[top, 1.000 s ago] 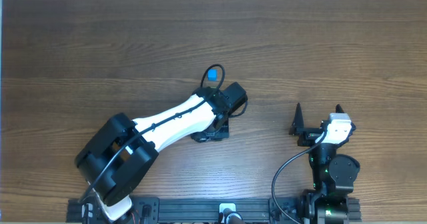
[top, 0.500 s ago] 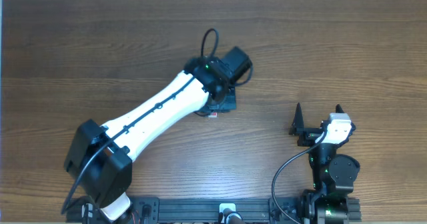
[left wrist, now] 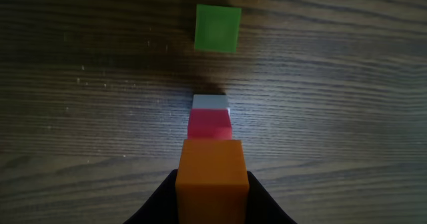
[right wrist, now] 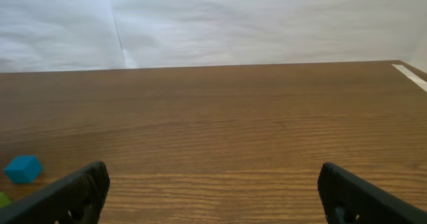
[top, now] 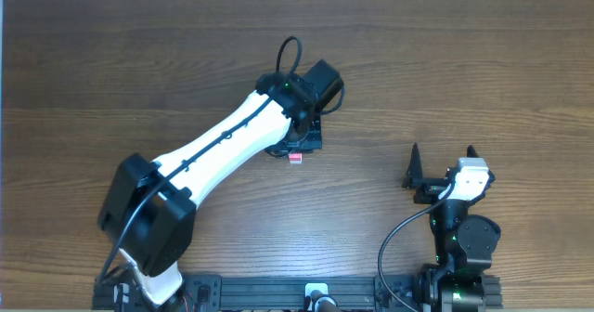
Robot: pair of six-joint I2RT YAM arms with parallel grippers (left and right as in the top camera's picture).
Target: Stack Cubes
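Note:
My left gripper (left wrist: pixel 211 187) is shut on an orange cube (left wrist: pixel 211 174) and holds it above the table. Just past it are a red cube (left wrist: pixel 210 125) and a white cube (left wrist: pixel 211 103), touching; I cannot tell whether one rests on the other. A green cube (left wrist: pixel 217 27) lies alone farther on. From above, the left gripper (top: pixel 302 141) sits mid-table with the red cube (top: pixel 295 158) peeking out at its near side. My right gripper (top: pixel 441 160) rests open near its base, holding nothing. A blue cube (right wrist: pixel 23 169) shows far off in the right wrist view.
The wooden table (top: pixel 483 52) has wide bare room at the back, left and right. A white wall (right wrist: pixel 267 21) stands beyond the table's far edge. The left arm's white link (top: pixel 218 149) crosses the middle-left diagonally.
The left arm stretched farther up the table with the orange cube, covering the blue cube seen a second ago. The red cube now shows beside the gripper. The right arm kept still.

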